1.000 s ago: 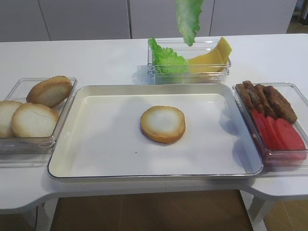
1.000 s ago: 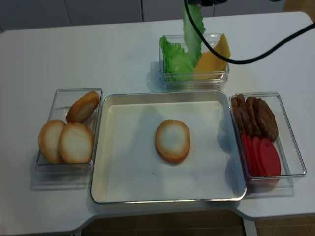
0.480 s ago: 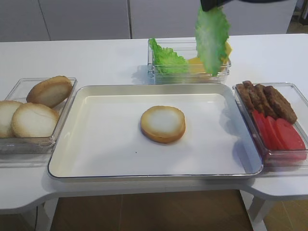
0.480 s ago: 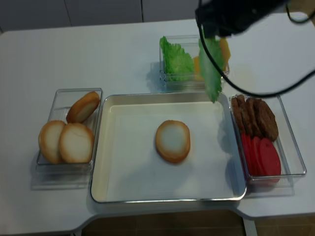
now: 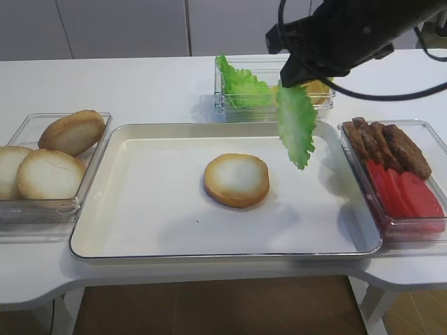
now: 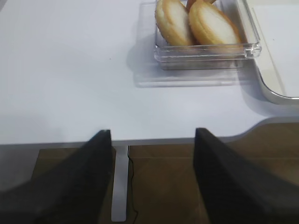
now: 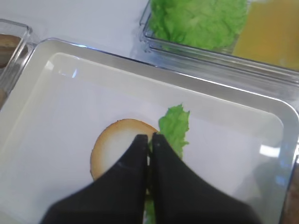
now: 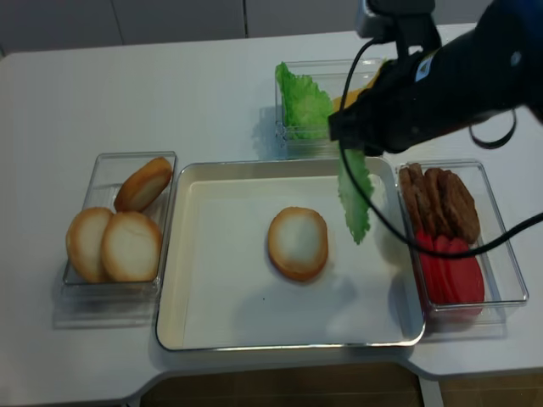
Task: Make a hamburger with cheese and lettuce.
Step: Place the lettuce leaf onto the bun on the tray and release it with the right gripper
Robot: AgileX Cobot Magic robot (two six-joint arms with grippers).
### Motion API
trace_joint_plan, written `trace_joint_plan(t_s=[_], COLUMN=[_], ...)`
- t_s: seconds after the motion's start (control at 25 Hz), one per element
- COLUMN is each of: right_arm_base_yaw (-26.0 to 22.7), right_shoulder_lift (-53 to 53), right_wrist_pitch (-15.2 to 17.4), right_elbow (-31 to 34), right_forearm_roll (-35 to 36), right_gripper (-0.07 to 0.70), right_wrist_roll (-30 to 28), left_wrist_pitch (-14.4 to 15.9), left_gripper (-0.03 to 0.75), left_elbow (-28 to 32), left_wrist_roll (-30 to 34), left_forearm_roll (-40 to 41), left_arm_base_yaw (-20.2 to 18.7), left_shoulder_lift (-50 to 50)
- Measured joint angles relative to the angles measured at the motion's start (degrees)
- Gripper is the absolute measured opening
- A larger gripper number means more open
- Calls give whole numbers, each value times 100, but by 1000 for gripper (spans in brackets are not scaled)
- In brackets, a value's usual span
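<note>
Black and pinched tight, the right claw [image 7: 149, 140] held the lettuce [image 5: 296, 124] by its top edge, its two fingers meeting with only the thin leaf between them. The leaf hung straight down from that pinch, limp and frilled, its lower tip dangling above the right part of the tray [image 5: 140, 237] and not touching it. In the right wrist view the green strip showed just past the fingertips, beside the bun half [image 5: 237, 180], which lay cut face up near the middle of the tray.

Judging by how it drooped, the lettuce was very light and soft, with no stiffness of its own; it would likely swing with any quick move and fold or land crooked if let go while hanging on edge. An edge grip such as this one looked right for it, but laying it flat would probably call for bringing the tip down onto the bun first and then drawing the claw across so the leaf spread over the cream face.

Further out, the cheese [image 5: 316, 87] sat in the clear box [image 5: 276, 106] at the back of the bench [image 5: 140, 87], beside more green leaves [image 5: 241, 87] and partly hidden by the arm. It looked thin and probably slick, best taken by a raised corner.

The left claw [image 6: 152, 177] hovered off the bench edge near the spare buns [image 6: 196, 21], its fingers spread wide and empty.
</note>
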Motion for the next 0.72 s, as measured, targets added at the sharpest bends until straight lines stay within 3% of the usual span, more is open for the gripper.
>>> trace_joint_plan(t_s=[0.16, 0.28, 0.72], right_arm_base_yaw=[282, 373, 387], right_shoulder_lift=[178, 373, 336], right_wrist_pitch=[-589, -802, -1021], right_elbow=[245, 270, 270], right_forearm_roll=[-138, -216, -399], right_gripper=[27, 27, 27], right_wrist_roll=[-33, -33, -22], left_wrist_pitch=[0, 0, 0], left_gripper=[416, 416, 416], left_elbow=[0, 0, 0], left_wrist_roll=[0, 0, 0], left_forearm_roll=[0, 0, 0], left_arm_base_yaw=[0, 0, 0], left_shoulder_lift=[0, 0, 0])
